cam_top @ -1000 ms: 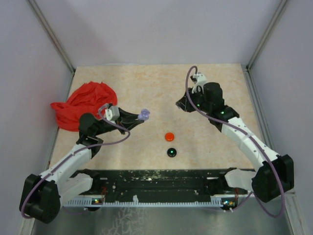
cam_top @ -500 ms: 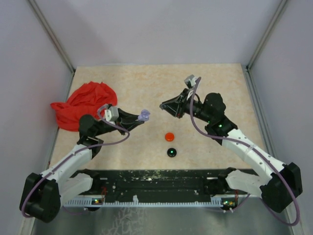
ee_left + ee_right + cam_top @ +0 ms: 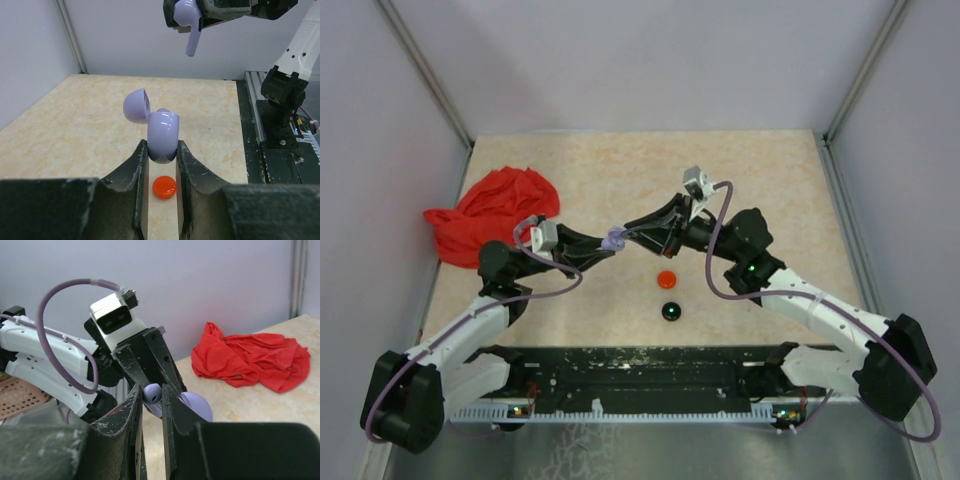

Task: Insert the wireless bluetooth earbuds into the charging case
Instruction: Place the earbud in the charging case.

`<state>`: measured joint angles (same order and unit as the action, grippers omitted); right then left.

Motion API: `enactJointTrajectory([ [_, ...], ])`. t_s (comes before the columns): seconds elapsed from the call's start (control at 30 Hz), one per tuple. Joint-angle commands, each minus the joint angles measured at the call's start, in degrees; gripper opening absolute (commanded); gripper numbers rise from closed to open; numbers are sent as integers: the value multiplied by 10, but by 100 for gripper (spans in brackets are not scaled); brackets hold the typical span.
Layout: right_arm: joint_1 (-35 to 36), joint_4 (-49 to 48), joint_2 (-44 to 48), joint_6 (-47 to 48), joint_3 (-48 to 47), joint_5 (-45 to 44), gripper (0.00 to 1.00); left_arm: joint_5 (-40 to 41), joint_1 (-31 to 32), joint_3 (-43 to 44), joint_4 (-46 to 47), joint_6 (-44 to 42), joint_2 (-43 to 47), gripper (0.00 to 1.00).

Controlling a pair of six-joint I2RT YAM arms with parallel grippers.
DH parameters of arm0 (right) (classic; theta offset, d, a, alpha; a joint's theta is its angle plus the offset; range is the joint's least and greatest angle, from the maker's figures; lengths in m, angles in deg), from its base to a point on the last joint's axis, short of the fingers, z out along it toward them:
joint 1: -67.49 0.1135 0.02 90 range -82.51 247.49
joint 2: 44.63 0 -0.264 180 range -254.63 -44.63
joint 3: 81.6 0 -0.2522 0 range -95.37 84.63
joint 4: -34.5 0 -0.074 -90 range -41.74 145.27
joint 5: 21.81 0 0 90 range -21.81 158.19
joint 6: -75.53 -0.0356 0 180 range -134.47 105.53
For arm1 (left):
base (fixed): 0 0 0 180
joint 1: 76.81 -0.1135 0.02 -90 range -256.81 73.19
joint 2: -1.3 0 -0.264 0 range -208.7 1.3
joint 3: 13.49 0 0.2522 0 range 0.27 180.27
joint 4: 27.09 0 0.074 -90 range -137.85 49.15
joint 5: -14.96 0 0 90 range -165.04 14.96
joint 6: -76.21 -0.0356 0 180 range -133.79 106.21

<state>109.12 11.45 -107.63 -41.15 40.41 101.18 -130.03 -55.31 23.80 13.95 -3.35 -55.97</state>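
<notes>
Clamping the open charging case (image 3: 162, 132) upright (lid tipped back), left gripper (image 3: 161, 151) offers it below the earbud (image 3: 186, 15) pinched by right gripper (image 3: 151, 390).

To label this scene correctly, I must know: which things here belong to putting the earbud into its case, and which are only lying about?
For the job:
- earbud, held in the right gripper
- case, lid open, held in the left gripper

Lying about:
- red cloth
- orange disc
- black disc
</notes>
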Motion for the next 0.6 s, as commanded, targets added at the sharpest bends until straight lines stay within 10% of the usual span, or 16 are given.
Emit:
enactJointTrajectory([
  [0.0,29,-98,-23,-7,3,1,5,-17,0,-9,53,32,5,0],
  [0.57,60,-132,-70,-3,10,-20,4,-38,0,-24,152,91,5,0],
])
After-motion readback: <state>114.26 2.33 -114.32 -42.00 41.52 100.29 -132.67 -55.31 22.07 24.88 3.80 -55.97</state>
